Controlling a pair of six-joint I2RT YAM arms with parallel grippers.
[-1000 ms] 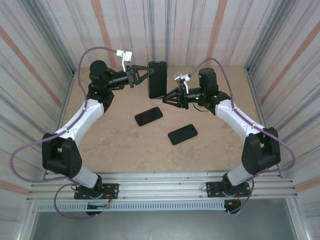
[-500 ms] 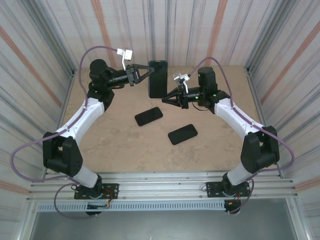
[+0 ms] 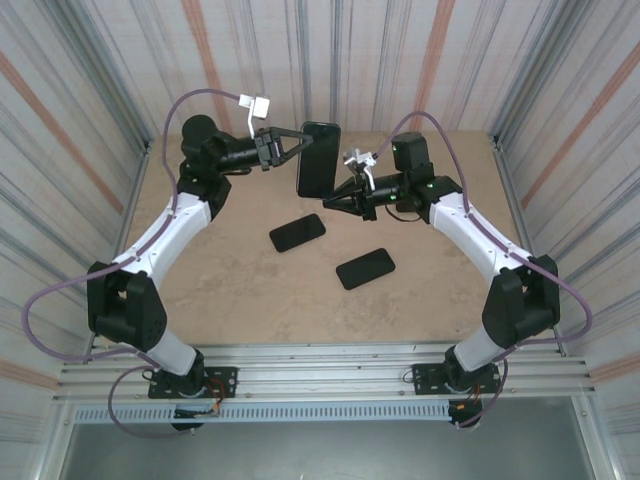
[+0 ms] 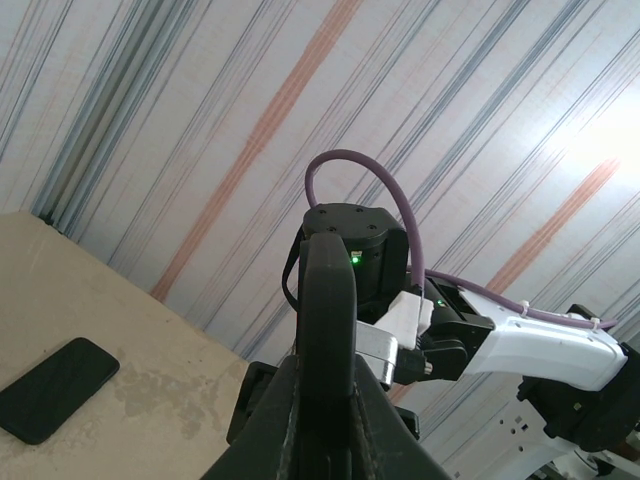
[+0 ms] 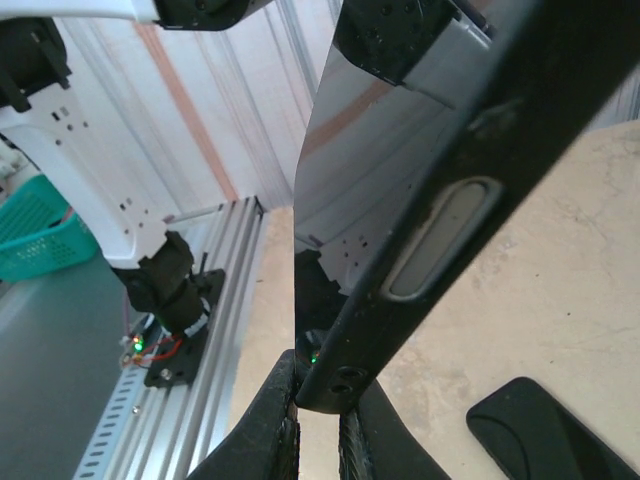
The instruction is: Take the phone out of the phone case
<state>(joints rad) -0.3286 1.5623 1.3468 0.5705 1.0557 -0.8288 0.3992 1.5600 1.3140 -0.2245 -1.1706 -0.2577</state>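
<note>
The top camera looks down on the table (image 3: pixel 240 290) from high over its near edge, far from the raised phone (image 3: pixel 317 158). Both wrist cameras sit close against the phone, facing across it from opposite sides. All three share the phone.

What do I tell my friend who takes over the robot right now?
Left fingers: shut on the cased phone near its top, holding it upright above the table.
Right fingers: shut on its bottom end.
Two flat black slabs lie on the table, untouched.
Done: cased phone lifted, gripped at both ends.
To do: pull the phone out of its case.
</note>
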